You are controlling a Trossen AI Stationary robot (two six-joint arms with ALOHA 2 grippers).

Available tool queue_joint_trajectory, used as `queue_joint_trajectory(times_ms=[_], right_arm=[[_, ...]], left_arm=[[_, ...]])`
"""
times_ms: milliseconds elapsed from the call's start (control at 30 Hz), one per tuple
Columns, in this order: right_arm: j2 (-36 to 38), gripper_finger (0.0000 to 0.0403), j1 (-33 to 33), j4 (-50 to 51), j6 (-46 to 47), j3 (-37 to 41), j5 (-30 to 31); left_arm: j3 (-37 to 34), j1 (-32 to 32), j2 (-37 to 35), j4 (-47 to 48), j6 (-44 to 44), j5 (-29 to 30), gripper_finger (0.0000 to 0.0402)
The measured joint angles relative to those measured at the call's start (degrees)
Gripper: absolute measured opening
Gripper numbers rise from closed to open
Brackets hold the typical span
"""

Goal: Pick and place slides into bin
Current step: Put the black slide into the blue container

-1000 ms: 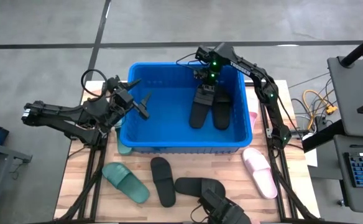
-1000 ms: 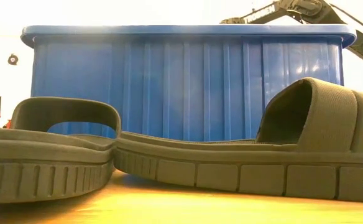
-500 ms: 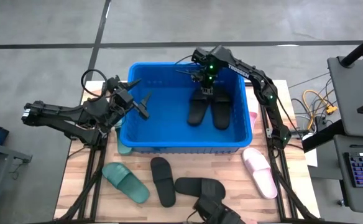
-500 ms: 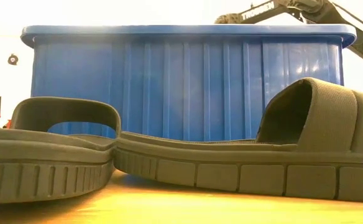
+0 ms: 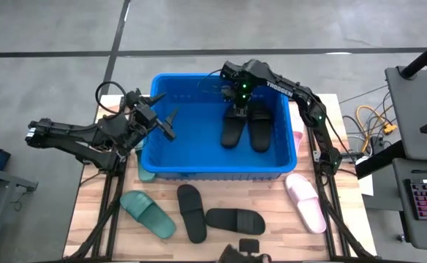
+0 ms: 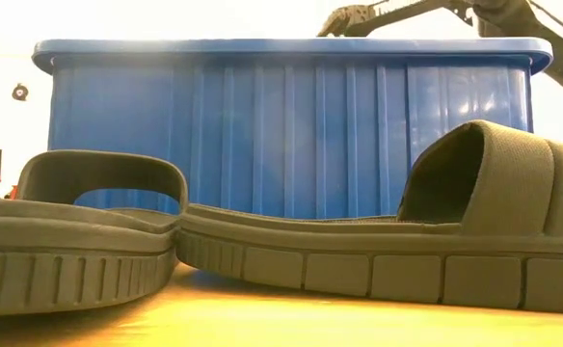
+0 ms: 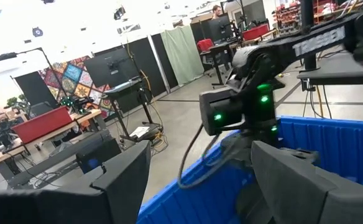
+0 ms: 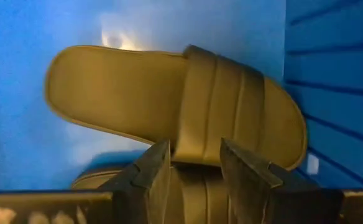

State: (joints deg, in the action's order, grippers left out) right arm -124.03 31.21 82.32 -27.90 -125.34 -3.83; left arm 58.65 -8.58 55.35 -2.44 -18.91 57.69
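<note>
The blue bin (image 5: pixel 217 164) stands mid-table. Two black slides (image 5: pixel 232 130) (image 5: pixel 261 131) lie side by side on its floor at the right. My right gripper (image 5: pixel 237 104) hovers just above them, open and empty. In the right wrist view its fingers (image 8: pixel 194 165) stand over the strap of the nearer slide (image 8: pixel 194 193), with the other slide (image 8: pixel 169 102) beyond. My left gripper (image 5: pixel 168 120) is open and empty over the bin's left rim, and it also shows in its wrist view (image 7: pixel 206 186). On the table lie a green slide (image 5: pixel 148 213), two black slides (image 5: pixel 191 212) (image 5: pixel 235 219) and a pink slide (image 5: pixel 305 201).
A second pink slide (image 5: pixel 298 139) peeks out at the bin's right wall. A second green slide (image 5: pixel 145 174) is partly hidden at the bin's near-left corner. In the low view the two black table slides (image 6: pixel 79 231) (image 6: pixel 388 251) lie before the bin wall (image 6: pixel 281 125).
The black slide under my right gripper has come down and now lies flat on the bin floor beside the other black slide. My right gripper has gone a little toward the table's left.
</note>
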Motion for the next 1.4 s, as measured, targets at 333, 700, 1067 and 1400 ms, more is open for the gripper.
queue_joint_trajectory(times_ms=[333,700,1067,1400], right_arm=[[0.99,0.0155,-5.98,-0.79,-0.59,0.0,10.35],[0.95,0.0252,-5.97,-0.97,5.77,0.09,6.23],[0.88,0.0239,-6.08,-8.24,-0.87,5.09,5.17],[0.84,0.0234,-6.06,-9.99,-1.69,10.65,6.07]], left_arm=[[-0.04,0.02,-0.68,0.53,-1.49,0.0,0.0263],[-0.04,0.02,-2.37,0.44,-1.01,0.0,0.0263],[-0.11,0.07,-2.14,0.4,-0.88,0.0,0.0263],[-0.13,0.07,-2.03,0.31,-0.88,0.0,0.0263]])
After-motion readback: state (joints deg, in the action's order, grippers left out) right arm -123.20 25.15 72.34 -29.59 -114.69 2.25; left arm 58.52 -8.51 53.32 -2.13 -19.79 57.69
